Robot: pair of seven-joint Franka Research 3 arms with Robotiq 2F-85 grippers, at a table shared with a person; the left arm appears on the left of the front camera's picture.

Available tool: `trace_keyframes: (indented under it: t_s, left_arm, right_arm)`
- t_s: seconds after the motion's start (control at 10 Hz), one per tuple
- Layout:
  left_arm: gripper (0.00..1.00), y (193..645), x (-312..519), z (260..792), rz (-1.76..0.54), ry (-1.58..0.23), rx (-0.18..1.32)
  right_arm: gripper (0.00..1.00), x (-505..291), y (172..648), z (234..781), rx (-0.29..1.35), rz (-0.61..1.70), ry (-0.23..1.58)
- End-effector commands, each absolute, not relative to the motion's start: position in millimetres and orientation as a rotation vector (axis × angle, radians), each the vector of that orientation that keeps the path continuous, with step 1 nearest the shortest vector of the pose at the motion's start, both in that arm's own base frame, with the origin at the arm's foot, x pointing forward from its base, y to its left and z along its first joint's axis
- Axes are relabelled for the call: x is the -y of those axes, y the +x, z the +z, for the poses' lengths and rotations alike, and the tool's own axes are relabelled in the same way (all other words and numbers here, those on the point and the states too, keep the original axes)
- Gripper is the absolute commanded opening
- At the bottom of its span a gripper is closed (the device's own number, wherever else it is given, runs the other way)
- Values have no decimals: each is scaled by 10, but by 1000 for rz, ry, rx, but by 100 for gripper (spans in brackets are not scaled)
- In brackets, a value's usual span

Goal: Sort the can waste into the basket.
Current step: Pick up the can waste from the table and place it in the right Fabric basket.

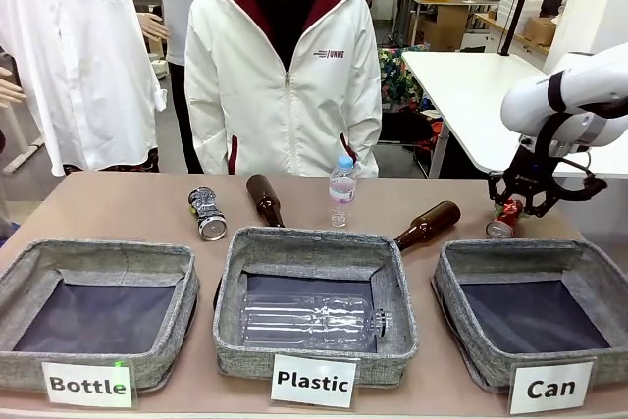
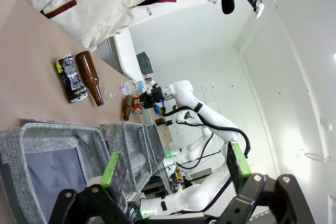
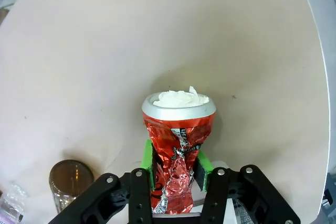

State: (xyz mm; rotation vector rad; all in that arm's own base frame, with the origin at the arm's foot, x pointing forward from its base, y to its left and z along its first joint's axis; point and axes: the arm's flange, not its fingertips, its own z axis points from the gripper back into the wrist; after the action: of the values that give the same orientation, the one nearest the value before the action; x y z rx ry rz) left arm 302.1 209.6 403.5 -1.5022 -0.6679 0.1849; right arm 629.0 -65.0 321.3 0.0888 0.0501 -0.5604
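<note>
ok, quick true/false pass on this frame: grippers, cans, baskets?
1. The right gripper is shut on the red can. True.
2. The dark can lies in the Can basket. False: it lies on the table, beside a brown bottle.
3. A clear plastic bottle lies in the Plastic basket. True.
4. The left gripper is shut on a bottle. False: its fingers stand apart, holding nothing.
5. The small water bottle lies on its side. False: it stands upright.
</note>
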Motion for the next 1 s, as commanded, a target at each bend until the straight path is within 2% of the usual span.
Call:
trace_keyframes:
  t_s: [0.0, 0.3, 0.5, 0.7, 0.8, 0.9]
  left_arm:
    - [100, 3004, -2100, 4053, 165, -1506, 669]
    - [100, 3004, -2100, 4053, 165, -1506, 669]
    - [100, 3004, -2100, 4053, 165, -1506, 669]
    - [100, 3004, -2100, 4053, 165, -1506, 669]
    - [100, 3004, -2100, 4053, 165, -1506, 669]
    - [100, 3004, -2100, 4053, 165, -1506, 669]
  right_arm:
    - [0, 626, 6363, 3308, -48, -583, 66]
    - [0, 665, 6093, 3849, 57, -507, 114]
    - [0, 662, 5517, 4616, 112, -263, 164]
    - [0, 580, 4936, 5039, 20, 16, 199]
    - [16, 531, 4660, 5133, 10, 198, 223]
    - [16, 514, 4362, 5169, -4, 456, 186]
